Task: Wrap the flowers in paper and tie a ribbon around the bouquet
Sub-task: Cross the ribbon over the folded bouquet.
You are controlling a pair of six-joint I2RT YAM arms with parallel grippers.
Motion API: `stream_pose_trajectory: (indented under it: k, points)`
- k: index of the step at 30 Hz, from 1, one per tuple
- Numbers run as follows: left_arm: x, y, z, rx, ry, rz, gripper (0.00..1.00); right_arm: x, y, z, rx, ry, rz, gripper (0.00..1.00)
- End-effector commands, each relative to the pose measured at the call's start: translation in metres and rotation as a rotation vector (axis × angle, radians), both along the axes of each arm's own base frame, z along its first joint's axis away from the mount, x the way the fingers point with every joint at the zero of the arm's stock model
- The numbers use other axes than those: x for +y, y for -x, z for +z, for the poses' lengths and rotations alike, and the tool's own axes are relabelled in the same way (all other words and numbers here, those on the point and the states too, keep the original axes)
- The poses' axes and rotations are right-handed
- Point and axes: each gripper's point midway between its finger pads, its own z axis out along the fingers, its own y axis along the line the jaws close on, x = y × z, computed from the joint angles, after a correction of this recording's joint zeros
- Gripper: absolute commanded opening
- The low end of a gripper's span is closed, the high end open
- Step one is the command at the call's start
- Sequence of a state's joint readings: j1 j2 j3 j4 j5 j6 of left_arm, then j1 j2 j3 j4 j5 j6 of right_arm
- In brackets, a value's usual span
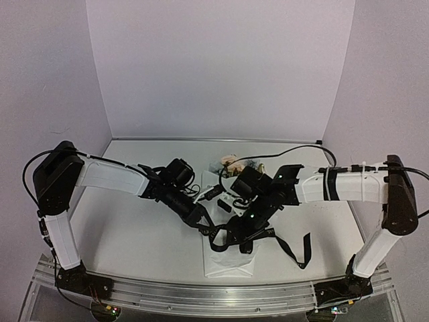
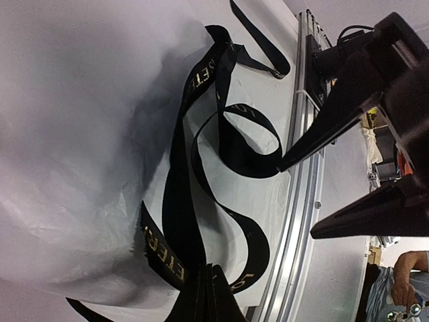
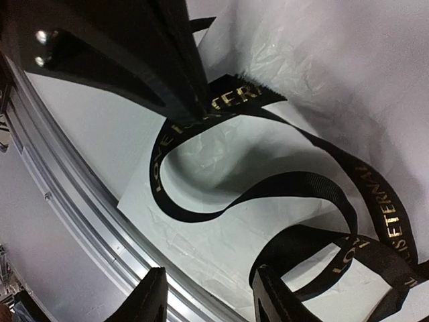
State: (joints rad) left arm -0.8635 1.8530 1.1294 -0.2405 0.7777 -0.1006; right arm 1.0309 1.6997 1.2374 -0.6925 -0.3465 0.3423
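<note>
The bouquet [image 1: 228,260] lies on the surface [image 1: 134,235] at the middle of its near edge; the narrow end of the white paper [image 3: 221,228] cone points at that edge and the flowers [image 1: 231,163] show toward the far edge, which leaves the waist of the cone within reach of both arms; the ribbon [image 3: 315,184] lies across that waist in loose black loops, with one tail trailing toward the right part of the near edge; the left end effector [image 3: 200,100] is clenched on the ribbon close to a cut end, just above the paper, probably to hold that strand clear for threading; the right end effector [image 3: 209,292] is released, its jaws apart with only paper and the aluminium rail [image 3: 74,201] showing between them; in the left wrist view one of its fingertips [image 2: 305,144] touches the outer bend of a loop, so it seems placed to take a fresh bite there; the loops lie slack and no knot shows, so I judge the tying only partway done.
</note>
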Motion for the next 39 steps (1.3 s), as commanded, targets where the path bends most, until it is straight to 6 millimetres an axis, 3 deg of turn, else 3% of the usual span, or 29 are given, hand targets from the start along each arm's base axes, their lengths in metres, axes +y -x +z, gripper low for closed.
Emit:
stream_pose_trajectory:
  k: [1,5,10,16,19,24,29,39]
  points:
    - [0.002,-0.002,0.022,0.016,0.066,-0.054,0.05,0.007,-0.015,-0.002,-0.061,-0.033,-0.047,0.45]
    - [0.000,-0.002,0.028,0.023,0.070,-0.068,0.05,-0.006,-0.025,-0.010,-0.125,0.018,-0.094,0.43]
    - [0.000,0.009,0.036,0.049,0.082,-0.105,0.05,-0.019,-0.028,-0.006,-0.169,0.046,-0.109,0.39]
    - [0.005,0.029,0.016,0.096,0.005,-0.132,0.05,-0.026,-0.028,0.000,-0.187,0.051,-0.115,0.38]
    - [0.007,0.036,0.006,0.098,-0.042,-0.135,0.12,-0.027,-0.028,0.005,-0.197,0.050,-0.114,0.38]
    - [0.005,0.025,-0.002,0.051,-0.088,-0.088,0.33,-0.031,-0.030,0.012,-0.223,0.052,-0.112,0.40]
    - [0.002,0.007,0.007,-0.032,-0.092,-0.008,0.43,-0.042,-0.031,0.017,-0.259,0.055,-0.124,0.40]
    - [0.011,-0.007,0.026,-0.121,-0.059,0.133,0.45,-0.069,-0.029,0.021,-0.318,0.076,-0.140,0.43]
